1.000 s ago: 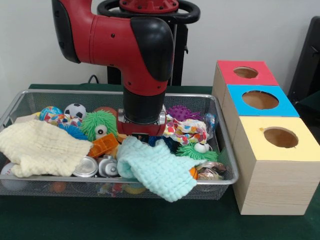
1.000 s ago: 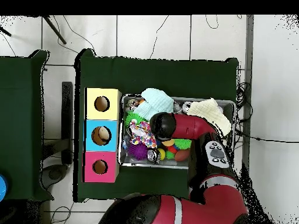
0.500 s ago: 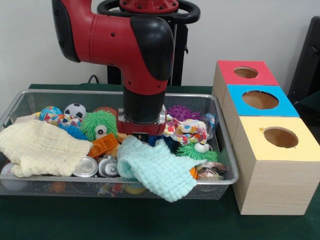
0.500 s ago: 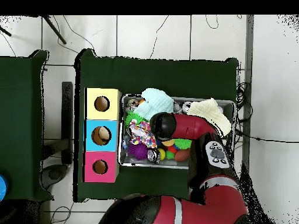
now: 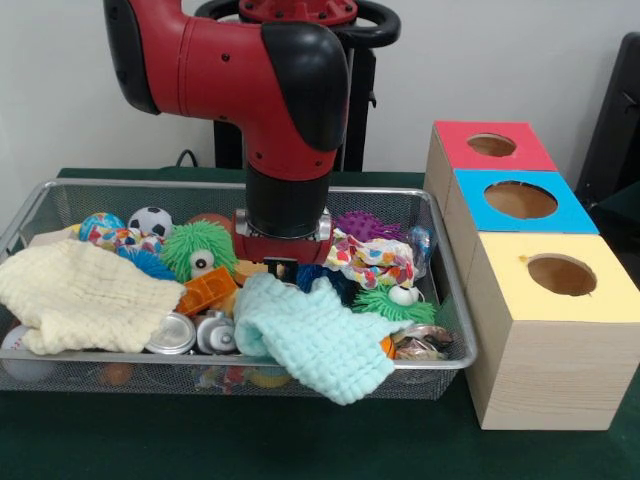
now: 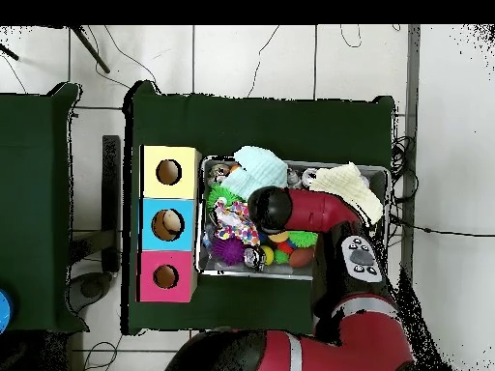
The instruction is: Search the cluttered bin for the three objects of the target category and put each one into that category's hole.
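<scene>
My gripper [image 5: 281, 268] hangs low over the middle of the wire bin [image 5: 448, 290], just behind a mint cloth [image 5: 315, 335]; only a dark stub of it shows under the wrist. In the overhead view the arm [image 6: 290, 206] covers it. Around it lie a green fuzzy ball with eyes [image 5: 197, 250], an orange block [image 5: 207, 290], a patterned cloth [image 5: 372, 262] and a purple spiky ball [image 5: 365, 226]. To the right stand the red box [image 5: 455, 140], blue box [image 5: 575, 215] and yellow box [image 5: 500, 285], each with a round hole on top.
A pale yellow cloth [image 5: 85, 295] covers the bin's left part. A soccer ball [image 5: 151, 221], metal cans [image 5: 172, 334] and a second green fuzzy ball [image 5: 390, 302] lie among the clutter. In the overhead view something pale sits inside the blue box's hole [image 6: 171, 224].
The arm has risen a little, so the wrist stands slightly higher above the pile. The things in the bin have not moved.
</scene>
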Motion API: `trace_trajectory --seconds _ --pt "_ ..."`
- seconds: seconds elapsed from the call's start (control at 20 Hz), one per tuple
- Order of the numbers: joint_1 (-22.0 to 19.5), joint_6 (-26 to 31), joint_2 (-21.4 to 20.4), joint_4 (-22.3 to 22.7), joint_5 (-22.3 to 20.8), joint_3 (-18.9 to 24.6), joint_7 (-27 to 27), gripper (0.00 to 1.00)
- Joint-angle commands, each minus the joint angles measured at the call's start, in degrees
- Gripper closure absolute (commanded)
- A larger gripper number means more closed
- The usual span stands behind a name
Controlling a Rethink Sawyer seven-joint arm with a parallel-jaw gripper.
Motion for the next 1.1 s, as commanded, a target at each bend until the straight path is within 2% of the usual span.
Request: trace_trajectory --seconds 0.05,0.5,1.1 --pt "-2.16 -2.74 -2.97 4.08 0.51 4.21 4.67 1.00" --pt "-2.71 -5.25 -5.24 8.99 0.19 4.07 5.77 1.00" --pt "-4.23 -7.65 -6.34 12.55 -0.58 4.41 5.46 1.00"
